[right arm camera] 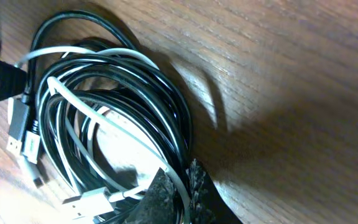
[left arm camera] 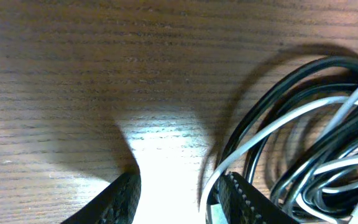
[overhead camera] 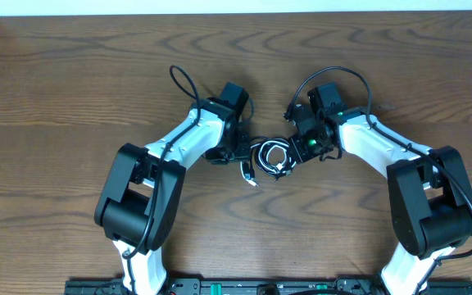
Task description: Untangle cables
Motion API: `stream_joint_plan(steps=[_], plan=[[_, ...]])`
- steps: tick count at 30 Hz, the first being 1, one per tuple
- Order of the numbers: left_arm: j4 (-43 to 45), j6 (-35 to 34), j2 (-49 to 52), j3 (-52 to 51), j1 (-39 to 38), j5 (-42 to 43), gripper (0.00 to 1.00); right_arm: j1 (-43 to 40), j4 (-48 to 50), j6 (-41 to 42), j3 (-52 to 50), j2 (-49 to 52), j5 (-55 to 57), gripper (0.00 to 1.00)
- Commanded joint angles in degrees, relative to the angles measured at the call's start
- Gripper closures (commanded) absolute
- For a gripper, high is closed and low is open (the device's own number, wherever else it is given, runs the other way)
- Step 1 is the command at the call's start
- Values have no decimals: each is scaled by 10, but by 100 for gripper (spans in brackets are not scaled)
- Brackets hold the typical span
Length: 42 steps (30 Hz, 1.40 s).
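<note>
Closest to you: the right gripper (right arm camera: 178, 183) fills the bottom of its wrist view, pinched shut on nothing at the edge of the cables (right arm camera: 104, 112).
Other side: the left gripper (left arm camera: 180, 182) has its jaws apart with bare table (left arm camera: 73, 74) between them. A white cord runs just beside one finger, and you have not gripped it.
Where the cables are: one round bunch of black and white loops, flat on the table between your two grippers.
What could go wrong:
- Pull: nothing holds the far side, so the whole bunch may just slide along.
- Knot: black and white strands look bunched together, so pulling could tighten the tangle.
Hard to see: how the loops cross, and which of the plugs (right arm camera: 23, 134) goes with which cord.
</note>
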Motion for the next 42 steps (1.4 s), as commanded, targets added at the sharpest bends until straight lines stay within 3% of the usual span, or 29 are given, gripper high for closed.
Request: stream_joint_plan(steps=[1,3,7,14,18,21,25,29,34,42], plan=[[-6,-3,14,-4,12,16,54,1,-6,-7,5,-7,-30,92],[-6,-2,14,-5,18,16,53,1,-12,-7,6,-17,-32,84],[-3,-1,14,-5,20,16,54,1,-22,-6,6,-30,-31,55],[0,-1,14,-5,19,16,53,2,-35,-6,5,-30,-29,46],[6,1,14,-5,19,16,54,2,-40,-6,5,-30,-29,46],[7,61,14,1,20,26,51,2,-48,-6,5,-30,-24,47],[-40,86,14,48,33,29,44,2,-52,-6,5,-30,-7,44],[-87,86,14,102,41,35,43,2,-54,-6,5,-30,-3,43],[-97,88,14,103,33,102,43,2,-60,7,5,-30,0,53],[-86,87,20,66,-2,51,43,2,-41,51,5,-30,3,75]])
